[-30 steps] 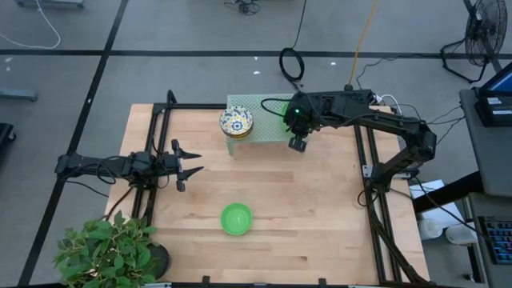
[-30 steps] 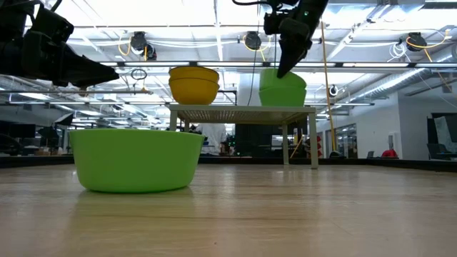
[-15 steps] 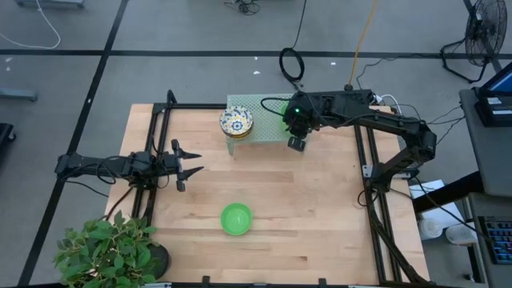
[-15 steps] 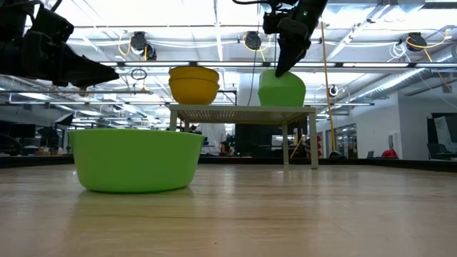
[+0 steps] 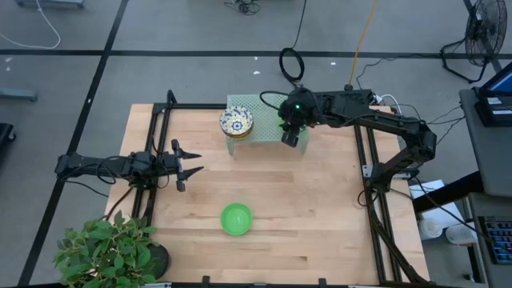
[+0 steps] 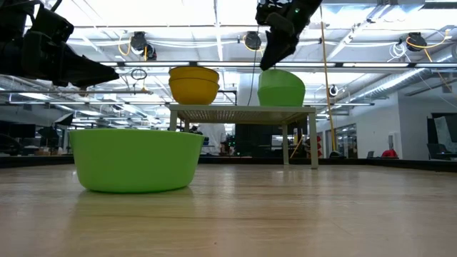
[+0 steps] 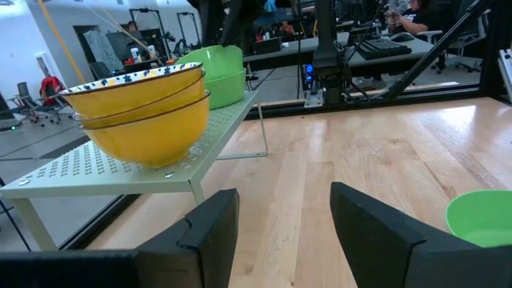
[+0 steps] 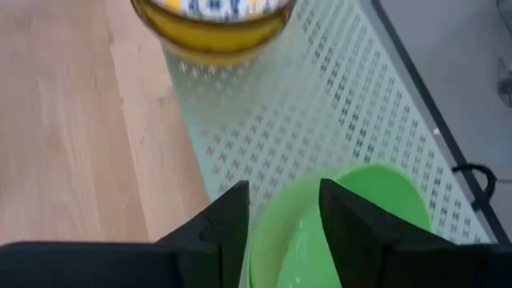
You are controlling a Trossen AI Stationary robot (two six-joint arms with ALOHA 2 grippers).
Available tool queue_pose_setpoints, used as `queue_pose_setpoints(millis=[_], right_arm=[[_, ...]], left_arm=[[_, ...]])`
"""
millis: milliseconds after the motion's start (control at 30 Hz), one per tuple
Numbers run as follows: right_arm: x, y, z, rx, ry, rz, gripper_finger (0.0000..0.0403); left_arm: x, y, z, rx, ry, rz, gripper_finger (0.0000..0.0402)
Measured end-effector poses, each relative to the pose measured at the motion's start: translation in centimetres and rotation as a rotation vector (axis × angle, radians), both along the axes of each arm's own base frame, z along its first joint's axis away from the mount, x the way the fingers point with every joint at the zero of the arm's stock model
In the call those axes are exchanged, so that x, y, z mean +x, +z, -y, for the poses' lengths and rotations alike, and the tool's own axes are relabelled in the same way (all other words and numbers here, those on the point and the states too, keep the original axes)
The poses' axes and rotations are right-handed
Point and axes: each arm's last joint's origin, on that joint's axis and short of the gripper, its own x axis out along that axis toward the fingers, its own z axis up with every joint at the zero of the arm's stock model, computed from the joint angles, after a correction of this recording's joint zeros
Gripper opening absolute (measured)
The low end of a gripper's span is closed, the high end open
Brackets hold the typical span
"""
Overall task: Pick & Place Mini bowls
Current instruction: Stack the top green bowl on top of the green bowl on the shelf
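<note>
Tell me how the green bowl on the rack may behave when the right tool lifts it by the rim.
The green bowl looks stiff and light, probably plastic. It seems stacked on another, so the lower one might lift too. The right tool straddles its smooth rim; it could slip or tilt on the rack.

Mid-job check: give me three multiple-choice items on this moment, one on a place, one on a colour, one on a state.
1. Where is the right gripper?
A. over the rack's green bowl stack
B. over the tabletop bowl
C. by the plant

2. What colour is the lone bowl on the wooden table?
A. yellow
B. plain green
C. white floral

3. How are the left gripper's jaws?
A. shut on a bowl
B. shut empty
C. open, holding nothing

Answers: 1 A, the high view puts it above the green stack on the mesh rack; 2 B, plain green in both views; 3 C, left wrist view shows its fingers apart.
</note>
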Motion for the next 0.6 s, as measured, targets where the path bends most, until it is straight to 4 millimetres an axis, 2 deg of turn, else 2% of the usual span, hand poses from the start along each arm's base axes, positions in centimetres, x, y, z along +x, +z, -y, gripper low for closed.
queue_pose_setpoints(millis=[233,367,600], right_arm=[[0.51,0.44,-0.05,0.012,-0.021,0.080,0.0138],[0.58,0.41,-0.29,0.111,0.004,0.112,0.0139],[0.46,0.29,-0.35,0.126,-0.001,0.098,0.0135]], left_arm=[[0.00,0.00,0.00,0.000,0.000,0.000,0.0202],[0.00,0.00,0.00,0.000,0.000,0.000,0.0202],[0.00,0.00,0.00,0.000,0.000,0.000,0.0203]])
